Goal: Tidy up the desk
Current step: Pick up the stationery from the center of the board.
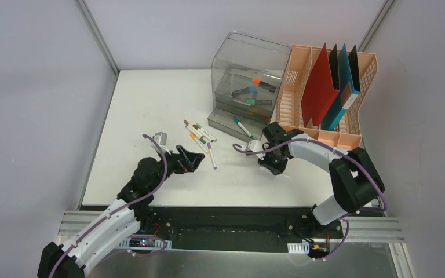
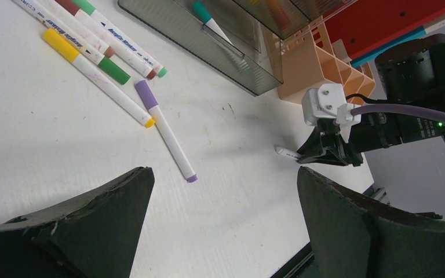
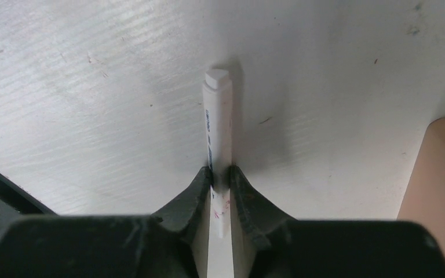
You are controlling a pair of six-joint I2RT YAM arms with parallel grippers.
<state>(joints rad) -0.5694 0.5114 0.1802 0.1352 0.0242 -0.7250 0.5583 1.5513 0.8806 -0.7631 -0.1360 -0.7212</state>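
The desk [image 1: 150, 104] is a white tabletop. My right gripper [image 3: 220, 174] is low over its front middle, shut on a white marker [image 3: 218, 116] that lies on the surface and sticks out past the fingertips. The left wrist view shows that same marker's tip [image 2: 287, 152] poking from the right gripper [image 2: 324, 153]. My left gripper [image 2: 225, 174] hovers open above bare desk, nothing between its fingers, just short of a purple-capped marker [image 2: 168, 136]. In the top view the left gripper [image 1: 194, 159] sits left of the right gripper [image 1: 272, 168].
Several loose markers [image 1: 200, 133] lie at the desk's middle. A clear grey drawer organiser [image 1: 249, 75] holding markers stands at the back, a teal-capped marker [image 1: 242, 127] on its front tray. A peach rack [image 1: 347, 136] with red, black and blue folders stands at the back right.
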